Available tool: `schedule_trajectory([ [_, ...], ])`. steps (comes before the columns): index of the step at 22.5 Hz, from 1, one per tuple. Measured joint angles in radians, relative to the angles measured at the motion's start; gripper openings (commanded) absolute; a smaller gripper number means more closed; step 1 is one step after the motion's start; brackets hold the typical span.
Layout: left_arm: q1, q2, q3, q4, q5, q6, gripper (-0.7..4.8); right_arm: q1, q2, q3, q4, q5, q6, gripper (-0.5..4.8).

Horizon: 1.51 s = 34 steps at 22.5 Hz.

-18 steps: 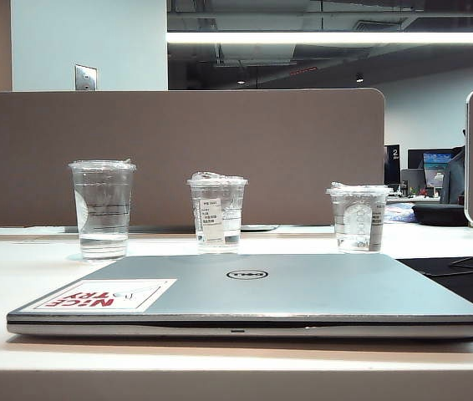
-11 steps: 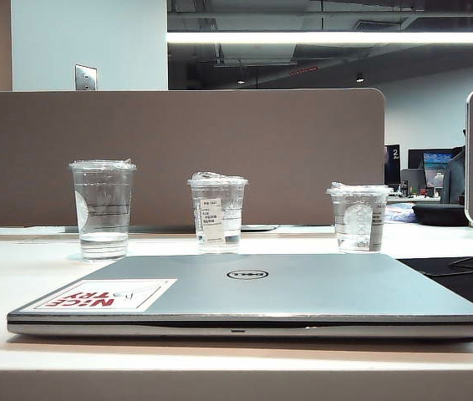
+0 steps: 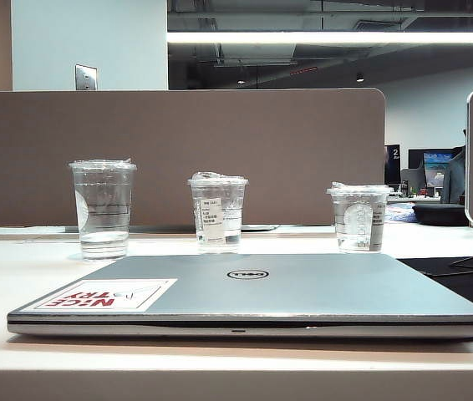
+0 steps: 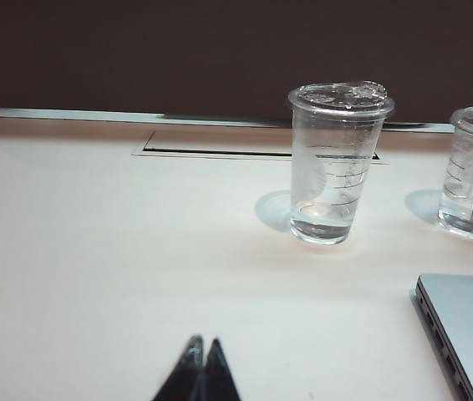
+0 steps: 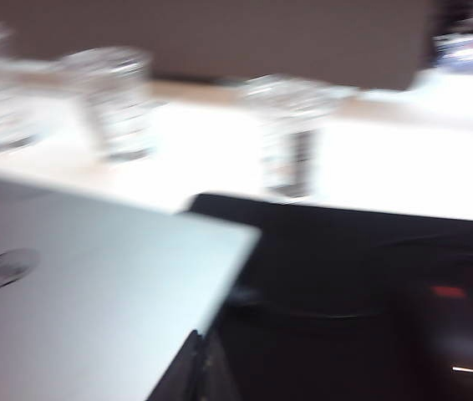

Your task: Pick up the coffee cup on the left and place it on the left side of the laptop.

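My left gripper is pinched closed, well above bare white table, well short of the tall clear lidded plastic coffee cup, upright behind the closed silver-grey Dell laptop's left corner. My right gripper looks closed too, at the laptop's right edge.

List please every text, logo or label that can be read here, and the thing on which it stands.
"NICE TRY", red, upside down: white sticker on the laptop.
"DELL" round logo: laptop lid.
White label on the middle cup: too small.
Round logo on the right cup: unreadable.
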Motion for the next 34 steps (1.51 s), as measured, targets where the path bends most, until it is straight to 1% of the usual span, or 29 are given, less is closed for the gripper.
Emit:
schedule_trajectory([
  [1,0.000,0.000,0.000,0.000,0.000,0.000,-0.05,0.087,0.023,0.000,0.000,0.000,0.000,-0.04],
  [2,0.000,0.000,0.000,0.000,0.000,0.000,-0.05,0.120,0.033,0.000,0.000,0.000,0.000,-0.04],
  [4,0.000,0.000,0.000,0.000,0.000,0.000,-0.06,0.240,0.071,0.000,0.000,-0.003,0.000,-0.04],
  [7,0.000,0.000,0.000,0.000,0.001,0.000,-0.05,0.311,0.097,0.000,0.000,-0.006,0.000,-0.04],
  [10,0.000,0.000,0.000,0.000,0.003,-0.001,-0.05,0.339,0.102,0.000,0.000,-0.006,0.000,-0.04],
  [12,0.000,0.000,0.000,0.019,0.034,-0.026,-0.06,0.340,0.102,0.000,0.000,-0.006,0.000,-0.04],
  [13,0.000,0.000,0.000,0.066,0.094,-0.074,-0.06,0.340,0.102,0.000,0.000,-0.006,0.000,-0.04],
  [14,0.000,0.000,0.000,0.095,0.114,-0.094,-0.06,0.340,0.102,0.000,0.000,-0.006,0.000,-0.04],
  [16,0.000,0.000,0.000,0.235,0.130,-0.136,-0.06,0.340,0.102,0.000,0.000,-0.006,0.000,-0.04],
  [18,0.000,0.011,0.008,0.296,0.129,-0.138,-0.06,0.340,0.102,0.000,0.000,-0.006,0.000,-0.04],
  [20,-0.001,0.063,0.056,0.330,0.122,-0.125,-0.05,0.340,0.102,0.000,0.000,-0.005,0.000,-0.04],
  [21,-0.001,0.141,0.078,0.352,0.119,-0.080,-0.05,0.340,0.102,0.000,0.000,-0.005,0.000,-0.04],
  [22,-0.001,0.195,0.082,0.363,0.118,-0.055,-0.05,0.340,0.102,0.000,0.000,-0.005,0.000,-0.04],
  [23,-0.001,0.314,0.084,0.395,0.119,-0.017,0.04,0.340,0.102,0.000,0.000,-0.005,0.000,-0.04],
  [24,-0.001,0.426,0.085,0.465,0.119,0.013,0.19,0.341,0.102,0.000,0.000,-0.005,0.000,-0.04],
  [25,-0.001,0.478,0.087,0.507,0.119,0.031,0.53,0.341,0.102,0.000,0.000,-0.005,0.000,-0.04],
  [26,0.000,0.548,0.087,0.559,0.119,0.058,1.18,0.341,0.102,0.000,0.000,-0.005,0.000,-0.04],
  [27,0.000,0.692,0.089,0.677,0.116,0.114,1.65,0.341,0.102,0.000,0.000,-0.005,0.000,-0.05],
  [28,0.000,0.799,0.094,0.755,0.116,0.145,2.22,0.341,0.102,0.000,0.000,-0.004,0.000,-0.04],
  [29,0.000,0.953,0.094,0.860,0.118,0.166,2.47,0.341,0.102,0.000,0.000,-0.004,0.000,-0.04],
  [30,0.000,1.044,0.093,0.928,0.126,0.171,2.74,0.341,0.102,0.000,0.000,-0.004,0.000,-0.04],
  [31,0.000,1.191,0.097,1.052,0.147,0.176,2.84,0.341,0.102,0.000,0.000,-0.004,0.000,-0.04],
  [32,0.000,1.283,0.107,1.130,0.164,0.175,2.89,0.341,0.103,0.000,0.000,-0.004,0.000,-0.04],
  [34,0.000,1.560,0.174,1.368,0.224,0.151,3.24,0.341,0.103,0.000,0.000,-0.004,0.000,-0.04],
])
